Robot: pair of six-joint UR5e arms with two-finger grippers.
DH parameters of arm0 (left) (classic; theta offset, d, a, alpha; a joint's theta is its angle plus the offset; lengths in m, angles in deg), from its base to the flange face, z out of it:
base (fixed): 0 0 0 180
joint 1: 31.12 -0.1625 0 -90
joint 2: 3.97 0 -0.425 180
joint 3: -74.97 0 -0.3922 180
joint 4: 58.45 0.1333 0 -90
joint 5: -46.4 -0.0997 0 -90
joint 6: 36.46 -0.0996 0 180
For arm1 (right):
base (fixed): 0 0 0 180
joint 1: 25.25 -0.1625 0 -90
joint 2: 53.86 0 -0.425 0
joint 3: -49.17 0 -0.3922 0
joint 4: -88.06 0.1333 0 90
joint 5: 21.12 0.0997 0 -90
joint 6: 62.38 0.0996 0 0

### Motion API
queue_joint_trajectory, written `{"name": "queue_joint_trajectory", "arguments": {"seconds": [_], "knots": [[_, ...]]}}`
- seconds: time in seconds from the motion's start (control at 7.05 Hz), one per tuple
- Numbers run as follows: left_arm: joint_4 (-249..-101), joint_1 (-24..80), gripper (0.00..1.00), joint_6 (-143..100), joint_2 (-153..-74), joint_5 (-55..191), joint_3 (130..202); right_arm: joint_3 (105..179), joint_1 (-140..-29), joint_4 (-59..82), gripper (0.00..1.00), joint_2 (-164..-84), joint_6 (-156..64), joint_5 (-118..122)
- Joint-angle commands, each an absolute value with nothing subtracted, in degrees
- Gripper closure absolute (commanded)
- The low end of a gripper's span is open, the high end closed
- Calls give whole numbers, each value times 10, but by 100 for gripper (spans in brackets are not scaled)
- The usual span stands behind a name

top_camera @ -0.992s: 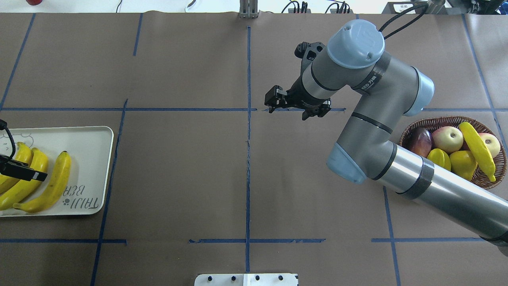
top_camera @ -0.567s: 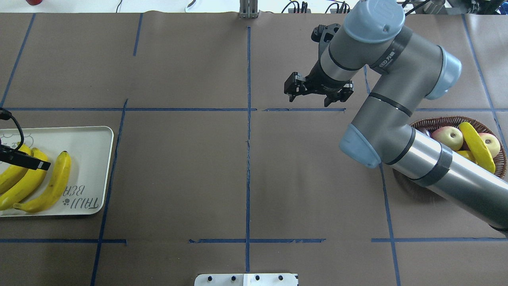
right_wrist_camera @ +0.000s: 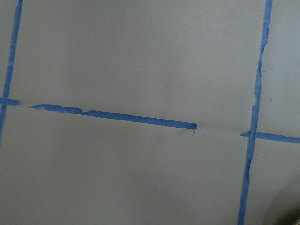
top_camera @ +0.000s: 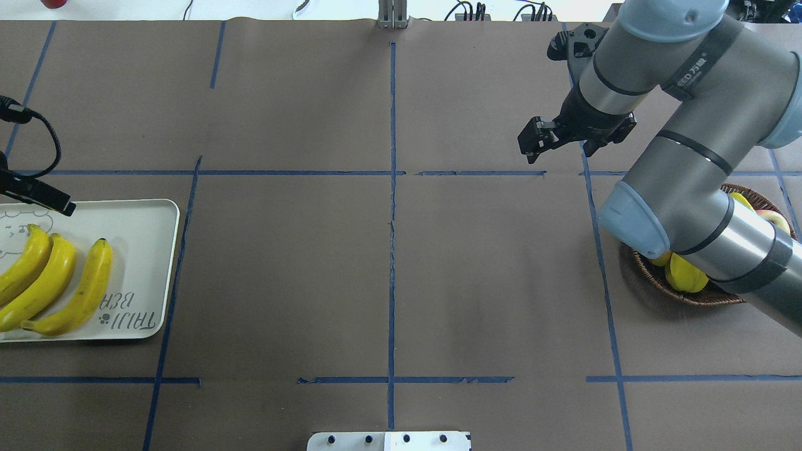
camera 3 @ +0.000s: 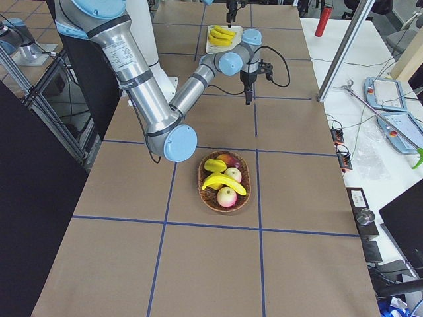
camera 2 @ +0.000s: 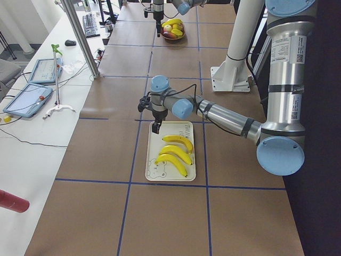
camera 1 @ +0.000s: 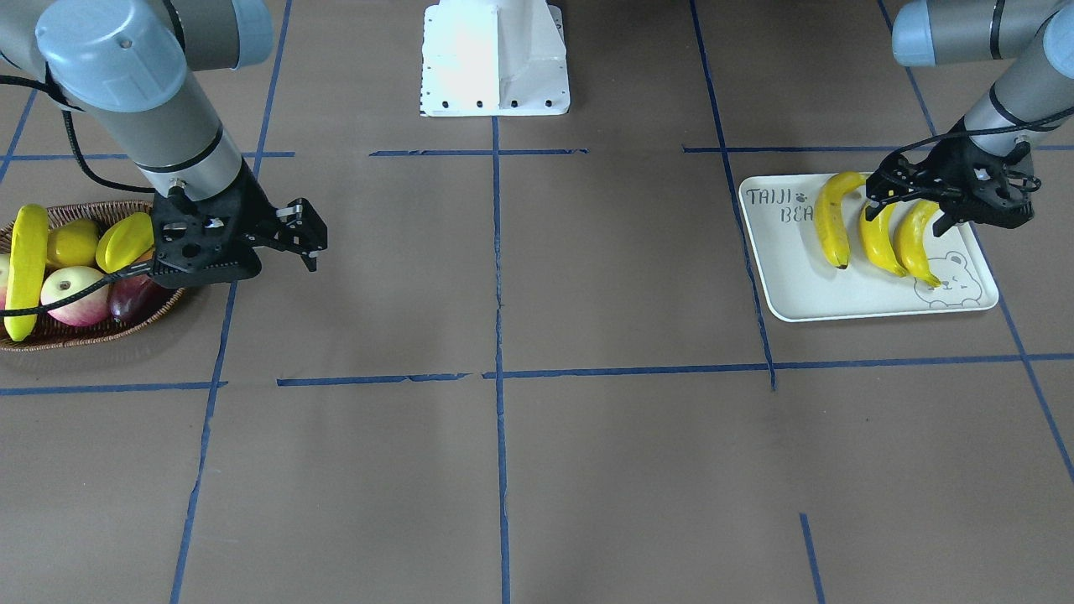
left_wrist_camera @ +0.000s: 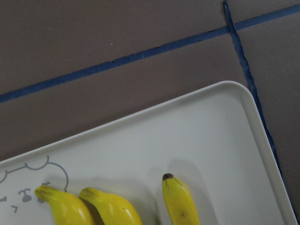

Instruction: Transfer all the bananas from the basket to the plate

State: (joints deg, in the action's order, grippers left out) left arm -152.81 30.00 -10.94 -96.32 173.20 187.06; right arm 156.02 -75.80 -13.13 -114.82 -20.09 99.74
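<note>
Yellow bananas (top_camera: 44,288), three, lie on the plate (top_camera: 141,225) at the counter's (top_camera: 282,263) overhead 9 o'clock. A fourth banana (camera 1: 25,268) rests in the basket (camera 1: 75,335) at 3 o'clock. The left gripper (camera 1: 906,214) and right gripper (top_camera: 557,145) both hang with jaws apart.

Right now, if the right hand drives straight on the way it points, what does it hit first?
The right hand points down, so most likely the table: its wrist view shows brown paper and blue tape. The basket sits off to the side, though height is unclear.

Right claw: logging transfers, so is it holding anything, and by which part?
Nothing: the right claw is open and empty.
</note>
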Motion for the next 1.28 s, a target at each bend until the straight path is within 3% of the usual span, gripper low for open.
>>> {"name": "queue_joint_trajectory", "arguments": {"seconds": [0.0,0.43,1.13], "knots": [[-1437,303,0,-7,-1030,1750,1884,1588,-796,-132,0,-1197,-272,1046],[-1455,289,0,5,-1048,1754,1886,1596,-883,-133,0,-1273,-417,1091],[-1464,281,0,4,-1047,1753,1887,1601,-896,-98,0,-1318,-431,1095]]}}
